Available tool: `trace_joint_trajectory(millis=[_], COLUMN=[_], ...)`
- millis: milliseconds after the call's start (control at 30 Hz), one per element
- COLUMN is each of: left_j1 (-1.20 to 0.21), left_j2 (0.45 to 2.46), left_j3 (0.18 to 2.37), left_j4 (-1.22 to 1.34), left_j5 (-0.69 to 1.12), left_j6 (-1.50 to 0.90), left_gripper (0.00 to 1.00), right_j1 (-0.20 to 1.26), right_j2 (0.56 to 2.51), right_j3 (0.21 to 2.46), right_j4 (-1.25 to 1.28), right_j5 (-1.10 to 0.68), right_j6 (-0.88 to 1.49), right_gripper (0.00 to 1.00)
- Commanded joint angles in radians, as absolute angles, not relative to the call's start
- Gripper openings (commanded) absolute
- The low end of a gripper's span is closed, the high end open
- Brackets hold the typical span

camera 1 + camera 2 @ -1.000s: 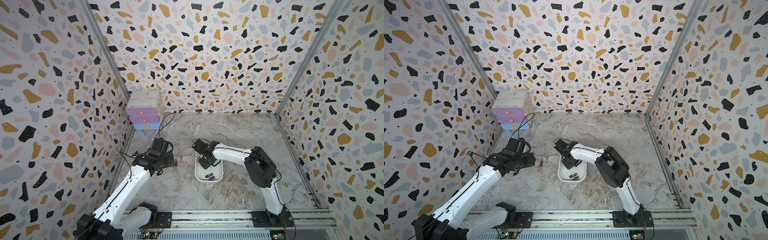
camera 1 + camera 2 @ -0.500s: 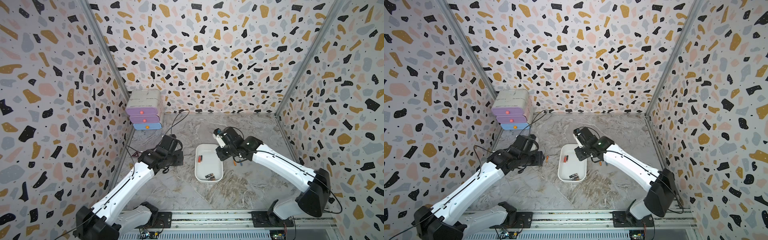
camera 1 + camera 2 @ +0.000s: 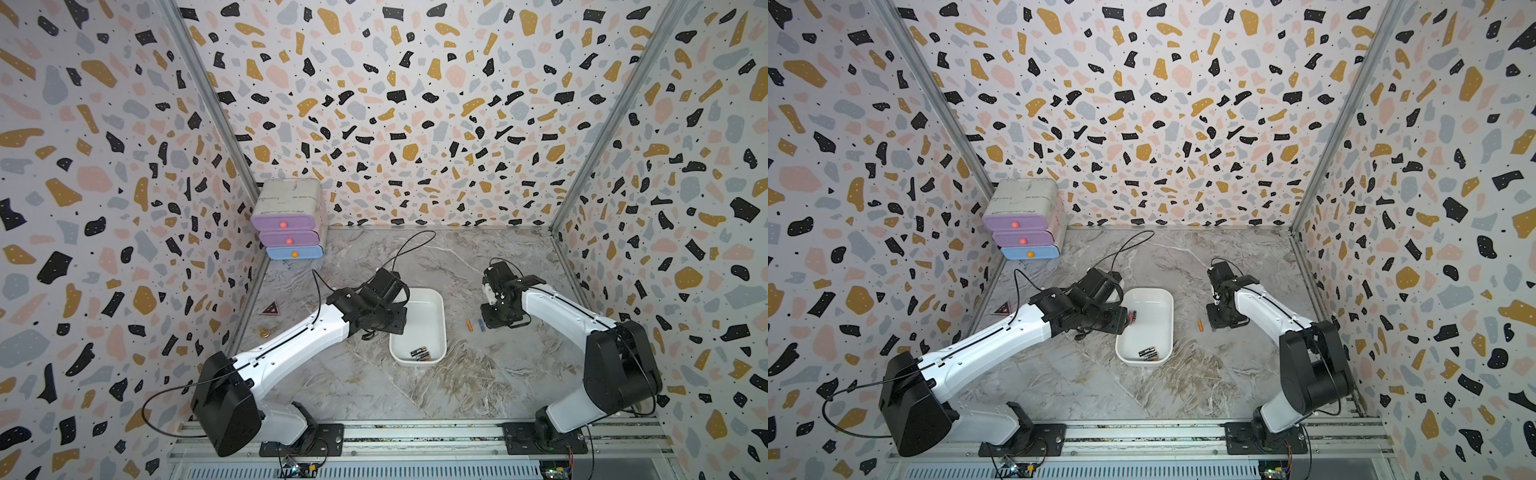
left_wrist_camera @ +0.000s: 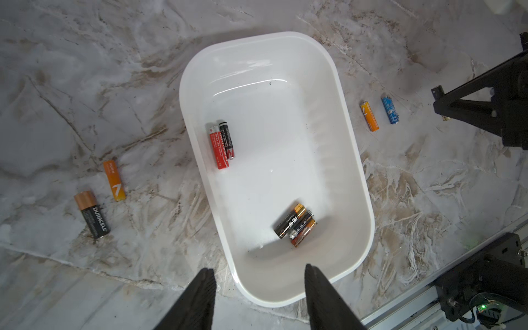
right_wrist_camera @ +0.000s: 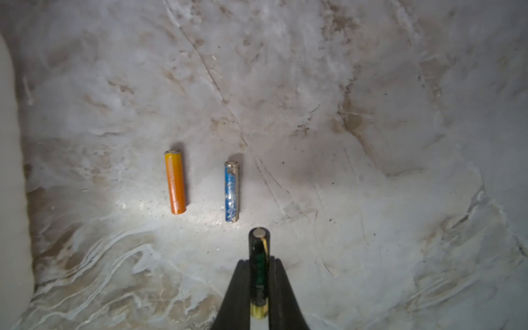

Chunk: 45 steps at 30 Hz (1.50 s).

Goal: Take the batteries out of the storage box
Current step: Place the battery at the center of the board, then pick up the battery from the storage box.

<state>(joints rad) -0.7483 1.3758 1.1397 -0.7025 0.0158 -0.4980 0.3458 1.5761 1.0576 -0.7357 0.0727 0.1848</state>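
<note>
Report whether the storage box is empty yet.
Not empty. The storage box holds a red-and-black battery pair by one long wall and three dark cells clustered near one end.

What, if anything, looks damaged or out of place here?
The blue battery, lying on the table beside the orange battery, has a scuffed, patchy wrapper with pale worn spots. Otherwise nothing stands out.

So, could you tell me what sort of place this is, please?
Probably a robot test cell: left arm and right arm bolted to a rail, terrazzo-patterned wall panels enclosing a marble-look tabletop.
</note>
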Motion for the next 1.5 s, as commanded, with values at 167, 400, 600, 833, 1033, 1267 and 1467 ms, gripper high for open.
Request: trace_joint_trajectory(millis=[167,400,600,833,1033,1267,1467], left_j1=[-0.753,-0.753,-0.753,-0.752,-0.753,-0.753,-0.753], left_j2=[1.369,1.505,1.590,1.682,1.763,1.814,1.886], left_j3=[1.119,1.241,1.317,1.417,1.451,1.464,1.496], left_j4=[-0.697,-0.838,-0.879,-0.907,-0.925,-0.914,-0.901], left_j5=[-0.002,-0.013,-0.051,-0.061,-0.043,-0.052,-0.064], left_j6=[-0.511,-0.533,-0.549,-0.556,-0.567,-0.574,-0.573], left_gripper=[0.54,0.53,0.53,0.53,0.54,0.53,0.50], right_j1=[0.292,0.284,0.284,0.284,0.284,0.282,0.282], right_j2=[1.738,1.784,1.785,1.790,1.765,1.651,1.407], right_j3=[1.166,1.154,1.125,1.121,1.115,1.127,1.084], right_j4=[-0.690,-0.683,-0.666,-0.655,-0.646,-0.693,-0.662], right_j5=[0.089,0.090,0.102,0.118,0.113,0.114,0.143], right_j6=[0.152,0.173,0.189,0.195,0.195,0.212,0.202], right_gripper=[0.00,0.00,0.04,0.14,0.24,0.34,0.43])
